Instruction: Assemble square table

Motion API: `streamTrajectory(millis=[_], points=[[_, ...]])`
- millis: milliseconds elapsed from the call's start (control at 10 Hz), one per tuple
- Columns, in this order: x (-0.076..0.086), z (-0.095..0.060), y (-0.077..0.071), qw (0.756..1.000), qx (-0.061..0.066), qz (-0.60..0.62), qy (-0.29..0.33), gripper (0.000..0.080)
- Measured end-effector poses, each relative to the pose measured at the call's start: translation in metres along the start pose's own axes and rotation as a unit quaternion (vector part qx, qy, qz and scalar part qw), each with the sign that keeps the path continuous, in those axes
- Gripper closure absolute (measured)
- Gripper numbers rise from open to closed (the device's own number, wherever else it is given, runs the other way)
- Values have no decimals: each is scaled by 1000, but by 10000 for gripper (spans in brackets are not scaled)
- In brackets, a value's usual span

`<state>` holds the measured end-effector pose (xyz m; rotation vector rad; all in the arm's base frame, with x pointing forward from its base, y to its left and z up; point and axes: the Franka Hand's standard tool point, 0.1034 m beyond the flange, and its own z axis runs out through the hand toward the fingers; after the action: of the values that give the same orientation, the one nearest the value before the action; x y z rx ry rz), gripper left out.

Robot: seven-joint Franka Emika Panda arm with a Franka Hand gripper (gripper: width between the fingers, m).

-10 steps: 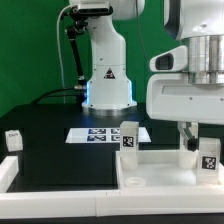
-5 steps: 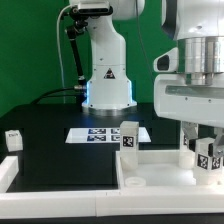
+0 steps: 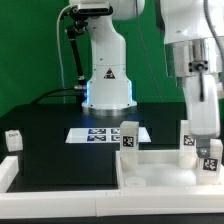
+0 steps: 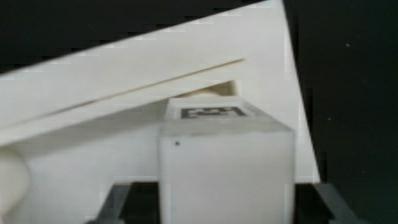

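Observation:
The square table's white panel (image 3: 160, 168) lies at the front of the exterior view's right; in the wrist view it (image 4: 125, 95) fills the background. Tagged white legs stand upright on it: one (image 3: 129, 138) at its left corner, one (image 3: 189, 141) further right. My gripper (image 3: 207, 146) comes straight down at the panel's right end and is shut on a third tagged leg (image 3: 211, 160). In the wrist view that leg (image 4: 231, 150) stands upright and fills the gap of the gripper (image 4: 222, 203), with a dark finger (image 4: 128, 205) against each side.
The robot base (image 3: 106, 80) stands at the back centre. The marker board (image 3: 100, 134) lies flat in front of it. A loose tagged leg (image 3: 13, 140) and a plain white bar (image 3: 8, 172) are at the exterior view's far left.
The hand has turned about its vertical axis over the right-hand leg, from broadside to narrow in the exterior view. The leg's tag has shifted slightly. The other parts have not moved.

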<state>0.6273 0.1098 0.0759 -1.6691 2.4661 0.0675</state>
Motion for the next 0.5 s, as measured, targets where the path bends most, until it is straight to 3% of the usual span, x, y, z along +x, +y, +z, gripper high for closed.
streamTrajectory(millis=[200,500], points=[[1,0,0,996,-1,92,-1,505],[1,0,1,995,-2,98,0,505]])
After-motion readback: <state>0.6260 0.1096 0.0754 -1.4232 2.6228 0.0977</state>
